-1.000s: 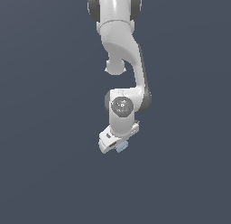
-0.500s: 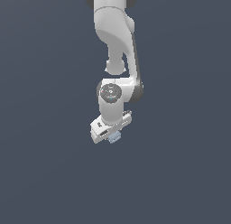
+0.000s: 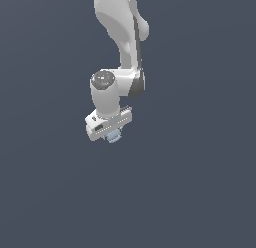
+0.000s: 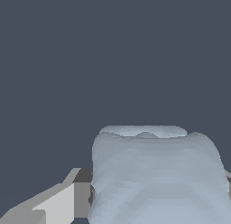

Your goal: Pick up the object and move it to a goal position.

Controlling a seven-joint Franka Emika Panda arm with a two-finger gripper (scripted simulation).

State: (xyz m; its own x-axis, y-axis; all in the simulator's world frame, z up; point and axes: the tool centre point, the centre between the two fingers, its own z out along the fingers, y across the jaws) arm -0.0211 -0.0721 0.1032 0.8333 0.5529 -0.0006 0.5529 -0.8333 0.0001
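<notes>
The white arm hangs from above in the exterior view. Its white gripper (image 3: 113, 134) is shut on the object (image 3: 114, 136), a small pale blue-grey block that peeks out just below the hand. In the wrist view the object (image 4: 155, 173) fills the lower part of the picture, pale blue-grey with rounded edges, and one grey-white finger (image 4: 54, 203) shows beside it. Only a sliver of the other finger shows at the right edge. Nothing shows under the object but plain dark ground.
A plain dark grey-blue ground (image 3: 200, 192) fills both views. No goal marker and no other object shows.
The arm has swung toward the exterior view's left with the object in its grip, and the hand has turned. The grip has held.
</notes>
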